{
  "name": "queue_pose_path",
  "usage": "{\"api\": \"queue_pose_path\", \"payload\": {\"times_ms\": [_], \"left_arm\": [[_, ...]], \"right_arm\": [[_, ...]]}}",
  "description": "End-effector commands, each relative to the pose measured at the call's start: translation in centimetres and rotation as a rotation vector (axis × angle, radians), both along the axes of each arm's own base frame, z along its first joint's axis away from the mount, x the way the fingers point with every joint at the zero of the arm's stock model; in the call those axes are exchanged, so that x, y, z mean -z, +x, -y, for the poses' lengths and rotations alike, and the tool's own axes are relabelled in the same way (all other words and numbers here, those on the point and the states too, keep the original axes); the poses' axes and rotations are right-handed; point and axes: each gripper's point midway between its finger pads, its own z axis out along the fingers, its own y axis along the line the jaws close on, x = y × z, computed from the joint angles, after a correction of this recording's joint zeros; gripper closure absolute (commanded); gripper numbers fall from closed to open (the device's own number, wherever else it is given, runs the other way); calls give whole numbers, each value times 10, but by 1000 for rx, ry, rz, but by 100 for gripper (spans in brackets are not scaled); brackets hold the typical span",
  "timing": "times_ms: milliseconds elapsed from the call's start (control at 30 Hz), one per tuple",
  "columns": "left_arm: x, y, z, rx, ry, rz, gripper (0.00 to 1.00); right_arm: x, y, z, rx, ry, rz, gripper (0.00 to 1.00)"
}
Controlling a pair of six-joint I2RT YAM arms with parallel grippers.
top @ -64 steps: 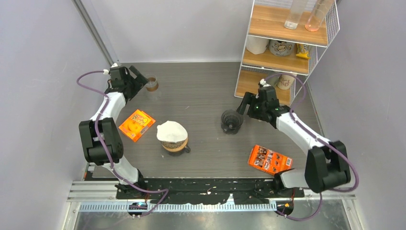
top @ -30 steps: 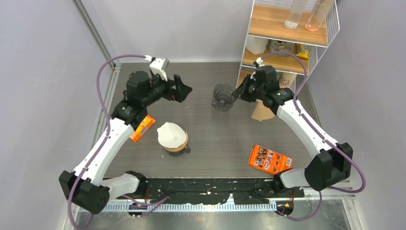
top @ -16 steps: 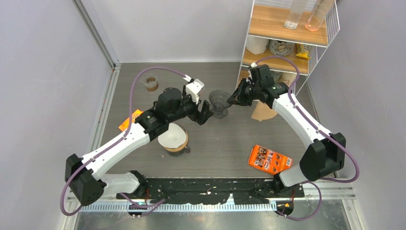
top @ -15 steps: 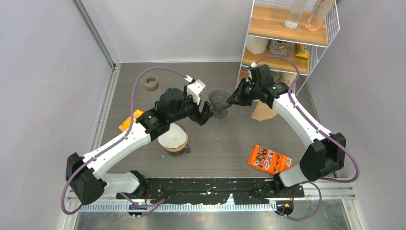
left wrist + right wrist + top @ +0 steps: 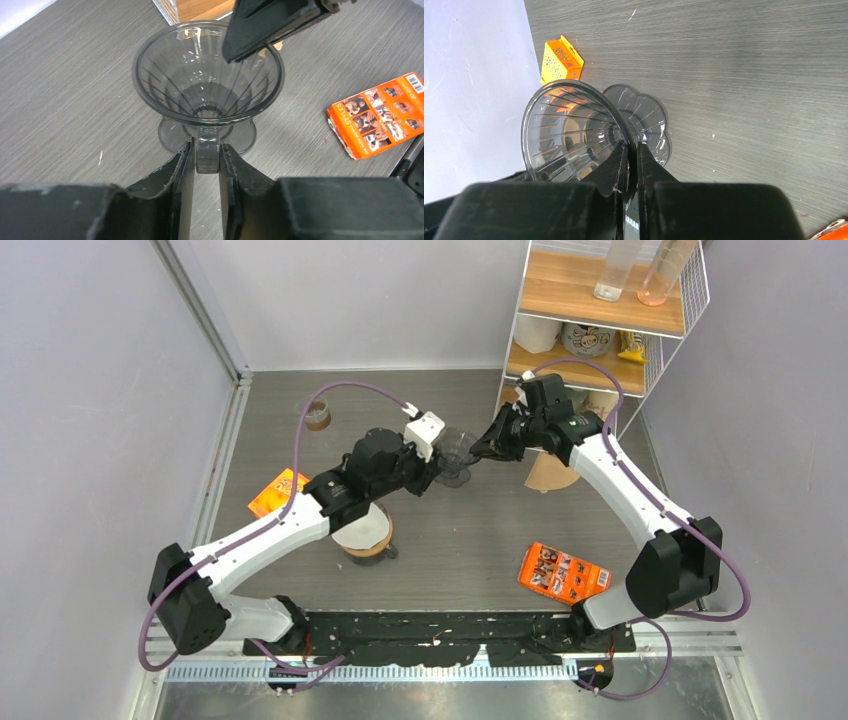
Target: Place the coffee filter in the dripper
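The dripper (image 5: 455, 455) is a clear smoky plastic cone, held between both arms above the table. My right gripper (image 5: 482, 448) is shut on its rim, one finger inside the cone (image 5: 569, 130) and one outside. My left gripper (image 5: 437, 468) is shut on the dripper's small handle (image 5: 207, 159), with both fingers pressed against it below the cone (image 5: 207, 75). A white paper coffee filter (image 5: 364, 532) sits in a brown cup near the table's middle, partly hidden under my left arm. Neither gripper touches it.
Orange packets lie at the front right (image 5: 565, 572) and at the left (image 5: 276, 490). A small brown cup (image 5: 317, 416) stands at the back left. A wire shelf rack (image 5: 590, 335) stands at the back right, with a tan folded paper piece (image 5: 548, 472) at its foot.
My left arm swung from the back left to the dripper, and its jaws closed on the handle. My right gripper lifted the dripper off the table and now holds it still.
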Motion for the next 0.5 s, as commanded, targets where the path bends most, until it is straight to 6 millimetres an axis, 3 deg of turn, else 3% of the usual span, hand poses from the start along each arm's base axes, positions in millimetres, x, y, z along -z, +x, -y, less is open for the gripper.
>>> {"api": "queue_pose_path", "payload": {"times_ms": [0, 133, 200, 300, 400, 467], "left_arm": [[-34, 11, 13, -12, -53, 103, 77], [-36, 13, 16, -13, -54, 110, 100], [-39, 14, 17, -12, -62, 124, 100], [-45, 19, 13, -41, -64, 169, 100], [-61, 30, 2, -107, -69, 243, 100], [-68, 33, -4, -140, -83, 270, 100]], "right_arm": [[-23, 3, -7, -18, 46, 73, 95], [-22, 2, -6, -30, 37, 82, 94], [-22, 2, -5, -37, 27, 97, 89], [-28, 4, -2, -49, 12, 150, 59], [-51, 7, 8, -19, -1, 248, 33], [-67, 13, 25, 70, -22, 321, 3]]}}
